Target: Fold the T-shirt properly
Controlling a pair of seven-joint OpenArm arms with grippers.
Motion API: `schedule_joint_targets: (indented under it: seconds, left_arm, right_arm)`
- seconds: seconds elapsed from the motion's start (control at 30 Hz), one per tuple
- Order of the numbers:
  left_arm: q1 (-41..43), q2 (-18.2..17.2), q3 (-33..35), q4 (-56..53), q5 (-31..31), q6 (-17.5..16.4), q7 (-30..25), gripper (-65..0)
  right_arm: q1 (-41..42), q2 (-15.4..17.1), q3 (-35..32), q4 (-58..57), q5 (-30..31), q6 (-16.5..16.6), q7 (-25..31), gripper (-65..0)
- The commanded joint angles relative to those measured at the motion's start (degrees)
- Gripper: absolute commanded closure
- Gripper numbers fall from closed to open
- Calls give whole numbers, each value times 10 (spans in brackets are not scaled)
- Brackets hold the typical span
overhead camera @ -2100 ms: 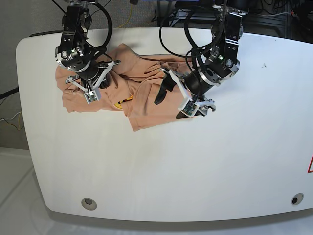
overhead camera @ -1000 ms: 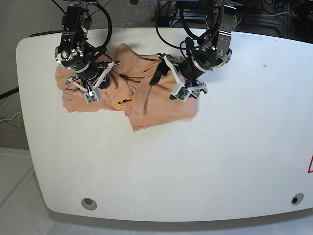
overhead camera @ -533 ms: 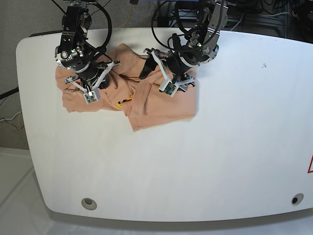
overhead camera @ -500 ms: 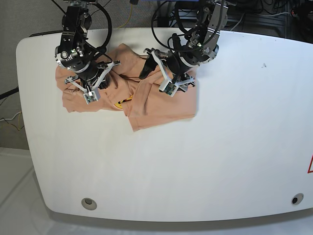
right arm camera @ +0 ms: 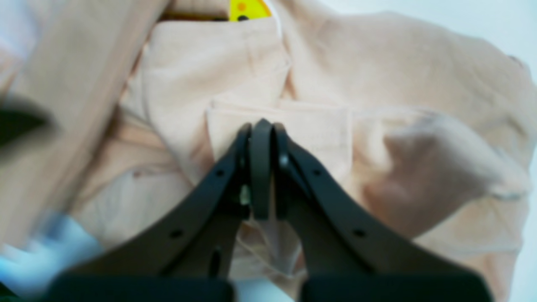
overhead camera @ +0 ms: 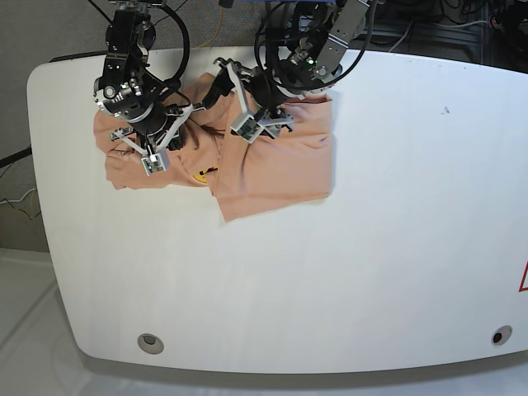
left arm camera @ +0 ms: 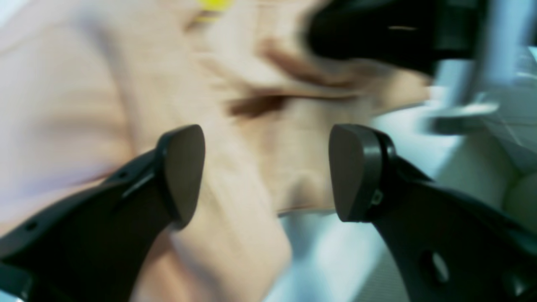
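The salmon T-shirt (overhead camera: pixel 280 169) lies crumpled at the table's back left, with its yellow mark (overhead camera: pixel 200 175) near the middle. My right gripper (overhead camera: pixel 169 139) is held well above the shirt's left part. In the right wrist view it (right arm camera: pixel 261 126) is shut on a raised fold of the T-shirt (right arm camera: pixel 419 84), below the yellow mark (right arm camera: pixel 247 9). My left gripper (overhead camera: pixel 231 103) hovers over the shirt's upper middle. In the blurred left wrist view it (left arm camera: pixel 268 172) is open and empty above the T-shirt (left arm camera: pixel 75 84).
The white table (overhead camera: pixel 371 264) reaches far to the right and front of the shirt. Cables hang behind its back edge (overhead camera: pixel 280 25). Two round holes (overhead camera: pixel 149 342) (overhead camera: pixel 500 336) sit near the front corners.
My left arm has swung up and to the left across the shirt, from its right hem to its upper middle, staying open. The right arm has not moved.
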Motion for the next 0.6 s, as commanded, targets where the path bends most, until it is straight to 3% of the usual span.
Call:
schedule_joint_targets:
  seconds: [0.0, 0.33, 0.57]
  left_arm:
    - [-5, 8, -1, 10, -2, 11, -15, -439]
    - [-8, 7, -11, 28, -1, 12, -15, -439]
    - [-23, 6, -66, 64, 0, 12, -15, -439]
  right_arm:
    - [5, -5, 1, 11, 6, 2, 7, 0]
    - [5, -5, 1, 10, 6, 2, 7, 0]
    - [5, -5, 1, 9, 6, 2, 7, 0]
